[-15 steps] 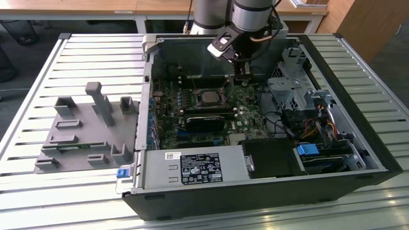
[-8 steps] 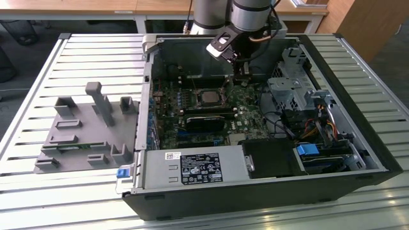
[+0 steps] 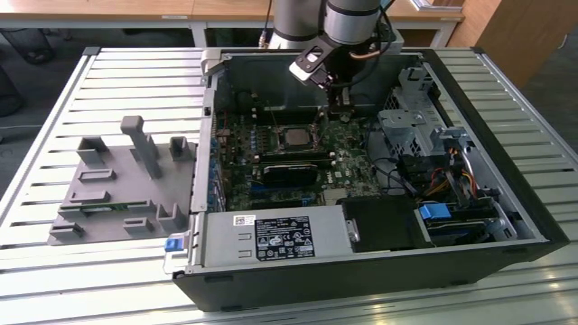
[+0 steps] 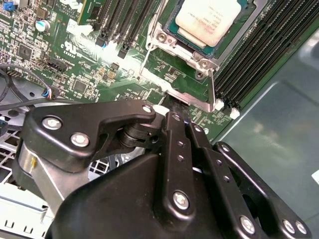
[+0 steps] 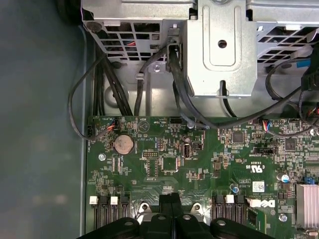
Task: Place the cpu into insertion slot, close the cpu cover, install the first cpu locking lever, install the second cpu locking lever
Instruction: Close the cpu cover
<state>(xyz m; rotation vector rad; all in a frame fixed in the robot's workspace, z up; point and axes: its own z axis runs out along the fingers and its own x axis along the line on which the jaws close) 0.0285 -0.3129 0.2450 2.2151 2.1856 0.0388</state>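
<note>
Closed pincer [image 4: 175, 110] by cpu cover [image 4: 182, 50]

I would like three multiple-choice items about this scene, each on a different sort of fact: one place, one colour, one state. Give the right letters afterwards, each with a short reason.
1. Where does the small square cpu with the grey metal top lie?
A. Seated on the green motherboard
B. In a person's hand
C. On a cardboard box

2. What colour is the moulded plastic fixture on the slatted metal table?
A. Red
B. Grey
C. Yellow

3. In what state is the black computer case?
A. Shut by a side panel
B. Wrapped in foil
C. Open, its inside showing

Answers:
1 A: the second wrist view shows it sitting on the board.
2 B: it is plain grey in the exterior view.
3 C: the board inside is exposed in the exterior view.
</note>
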